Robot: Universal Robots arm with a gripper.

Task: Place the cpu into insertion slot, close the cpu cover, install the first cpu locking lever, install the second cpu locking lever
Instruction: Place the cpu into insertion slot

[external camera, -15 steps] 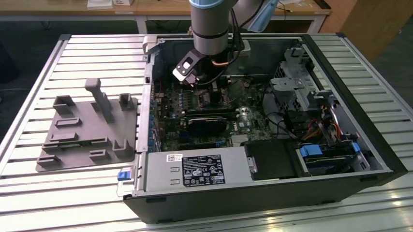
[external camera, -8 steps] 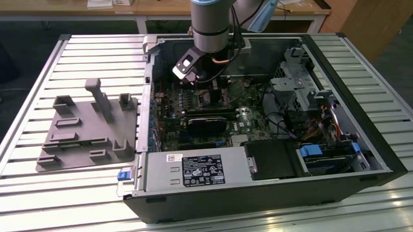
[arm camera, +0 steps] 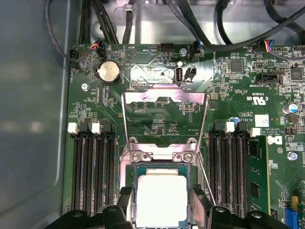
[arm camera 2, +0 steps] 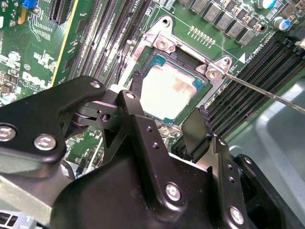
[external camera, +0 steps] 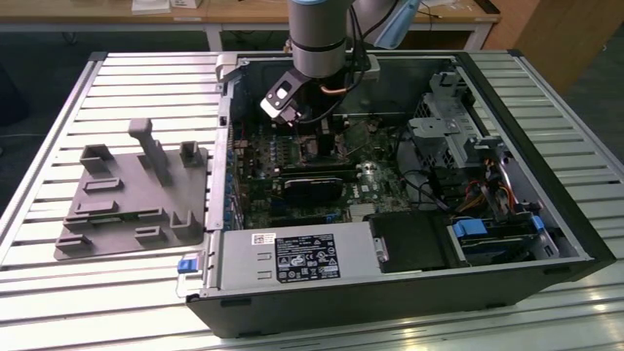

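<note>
The chip (arm camera: 161,200) lies flat in its socket (arm camera: 159,155) on the green board (arm camera: 157,126). The gripper (arm camera: 162,198) hangs right over it, its black fingers (arm camera 2: 196,125) spread apart, one on each side of the chip. They seem to stand just clear of its edges, though the gap is hard to judge. The metal cover frame (arm camera: 164,93) stands flipped open beyond the socket.

The arm (external camera: 320,33) is a silver-grey tube with a blue cap (external camera: 398,22), black cables (external camera: 357,36) beside it. Its gripper (arm camera 2: 167,102) is black, studded with silver screws (arm camera 2: 172,192).
</note>
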